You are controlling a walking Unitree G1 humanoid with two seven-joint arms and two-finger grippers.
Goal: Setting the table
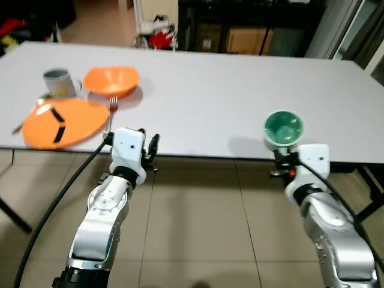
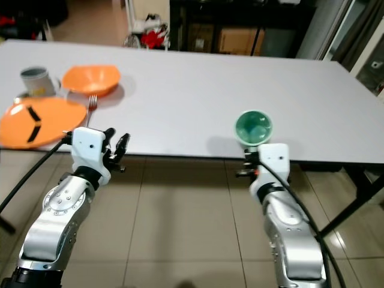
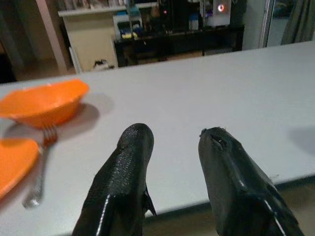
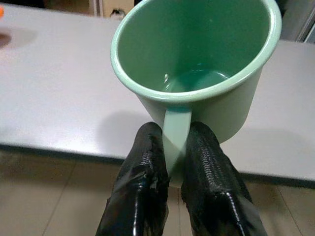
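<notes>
Green mug [image 1: 284,128] pinched by right gripper [image 4: 173,147]; orange bowl [image 1: 111,80] far left.

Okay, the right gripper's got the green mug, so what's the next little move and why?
Probably carry the green mug forward and lower it onto the white table. The right gripper pinches its handle and holds it in the air at the table's near edge, while the left gripper is open and free.

My right gripper [image 4: 173,147] pinches the handle of a pale green mug [image 4: 197,64], upright and empty, over the table's near edge. At the far left lie an orange plate [image 1: 63,123], orange bowl [image 1: 111,80], fork [image 1: 111,111] and grey mug [image 1: 59,82].
</notes>
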